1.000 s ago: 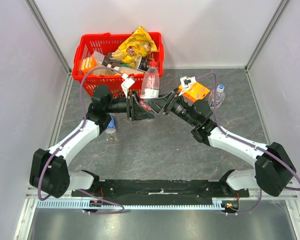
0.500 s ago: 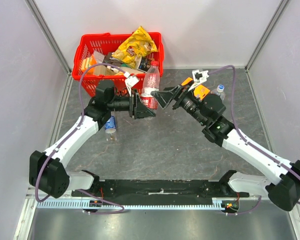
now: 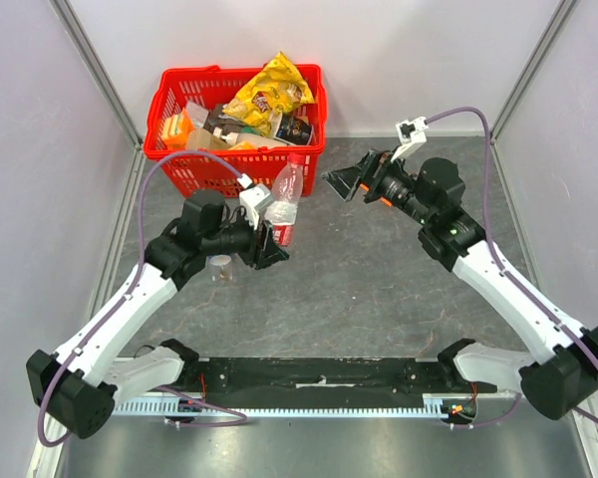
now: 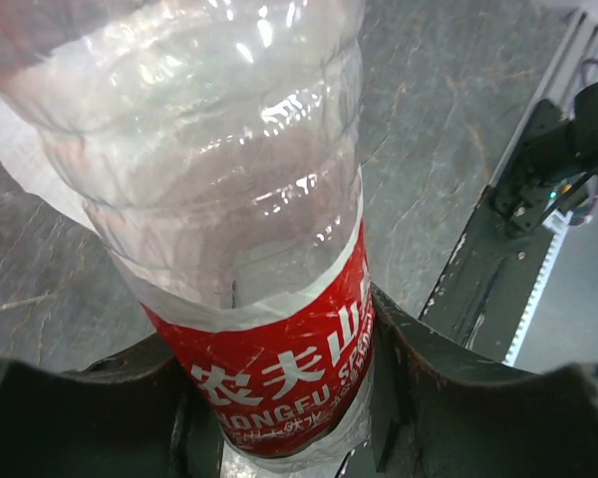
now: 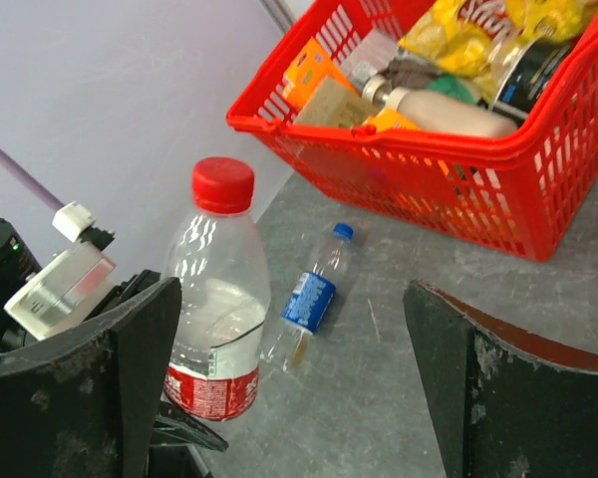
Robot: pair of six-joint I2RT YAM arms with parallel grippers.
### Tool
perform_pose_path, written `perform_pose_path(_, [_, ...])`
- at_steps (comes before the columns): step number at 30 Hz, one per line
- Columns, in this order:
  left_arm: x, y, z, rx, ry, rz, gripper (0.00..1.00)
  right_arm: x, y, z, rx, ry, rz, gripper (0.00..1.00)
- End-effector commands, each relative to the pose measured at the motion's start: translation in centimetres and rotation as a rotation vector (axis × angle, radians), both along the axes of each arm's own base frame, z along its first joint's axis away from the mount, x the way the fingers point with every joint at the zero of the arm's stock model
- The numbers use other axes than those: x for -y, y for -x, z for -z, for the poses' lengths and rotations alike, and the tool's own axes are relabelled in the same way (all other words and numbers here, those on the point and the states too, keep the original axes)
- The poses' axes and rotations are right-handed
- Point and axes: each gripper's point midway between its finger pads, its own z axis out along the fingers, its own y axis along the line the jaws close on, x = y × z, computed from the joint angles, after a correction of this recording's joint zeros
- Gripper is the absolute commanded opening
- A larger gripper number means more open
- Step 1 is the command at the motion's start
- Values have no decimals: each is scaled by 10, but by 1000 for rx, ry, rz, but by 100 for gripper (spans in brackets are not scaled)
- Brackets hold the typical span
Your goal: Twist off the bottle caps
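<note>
The left hand (image 3: 266,242) is clamped on the red-labelled bottle (image 3: 284,204) at desk (image 3: 359,299) centre, red cap (image 5: 222,184) fitted. The right hand (image 3: 344,181), fingers apart, is at its 2 o'clock. The blue-labelled bottle (image 5: 309,292) is mostly hidden by the left arm (image 3: 140,289) in the top view.

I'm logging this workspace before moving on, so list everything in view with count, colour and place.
table: one, grey, under everything.
basket: one, red, far side, full of groceries.
snack bag: one, yellow, atop the basket.
red-labelled bottle: one, clear, roughly upright before the basket.
red cap: one, red, on that bottle.
blue-labelled bottle: one, clear, lying on the table, blue cap on.
left end effector: one, black, shut on the red-labelled bottle.
right end effector: one, black, open, empty, raised.
</note>
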Motion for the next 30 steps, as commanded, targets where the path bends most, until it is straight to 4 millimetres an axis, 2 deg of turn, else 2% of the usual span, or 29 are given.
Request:
perform_pose_path(1, [-23,-1,28,50,-131,-50,34,-23,10,0,-41,-1,-194,98])
perform_pose_path(6, [-32,1,46,59,-238,-108,35,-37,11,14,-72,-4,-276,98])
perform_pose_path(13, [-31,4,51,76,-273,-112,35,-54,-1,32,-139,-38,-317,98])
perform_pose_path(22, [-24,12,52,77,-271,-65,36,-74,-14,45,-181,-34,-312,75])
perform_pose_path(25, [-23,13,52,78,-269,-60,36,-75,-22,54,-213,-24,-287,72])
perform_pose_path(30, [-21,15,53,80,-268,-47,36,-82,-20,49,-211,-69,-316,70])
